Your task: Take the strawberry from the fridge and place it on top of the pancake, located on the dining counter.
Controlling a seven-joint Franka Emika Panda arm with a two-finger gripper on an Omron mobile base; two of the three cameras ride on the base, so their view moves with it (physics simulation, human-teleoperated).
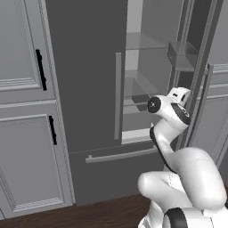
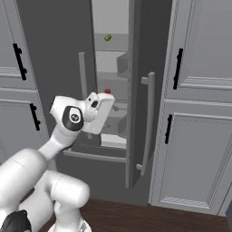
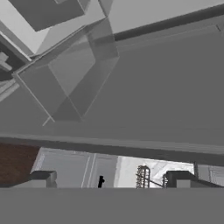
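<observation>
You have the fridge [image 1: 89, 80] right in front of you: its left door is closed, its right door [image 2: 136, 90] is swung open, and the arm reaches into the gap between them. In the right base view the strawberry [image 2: 107, 91] sits as a small red dot on a shelf inside, just above the white hand and close to it; you cannot tell whether anything touches it. Higher up, on the shelf above, lies a small green fruit [image 2: 108, 38], well apart from the strawberry.

In the left base view the arm's wrist stands at the edge of the open compartment, below a clear door bin [image 1: 182, 55], with glass shelves [image 1: 142, 42] to its left.

The pincer [image 3: 111, 179] shows in the hand view as two dark tips low in the picture, one at the left and one at the right, spread well apart with nothing between them. Beyond them you see a clear door bin at a slant and the grey inner side of the open right door.

Grey panelled cabinets [image 1: 26, 111] with black handles flank the fridge on both sides, and a dark wooden floor [image 2: 149, 217] runs below.
</observation>
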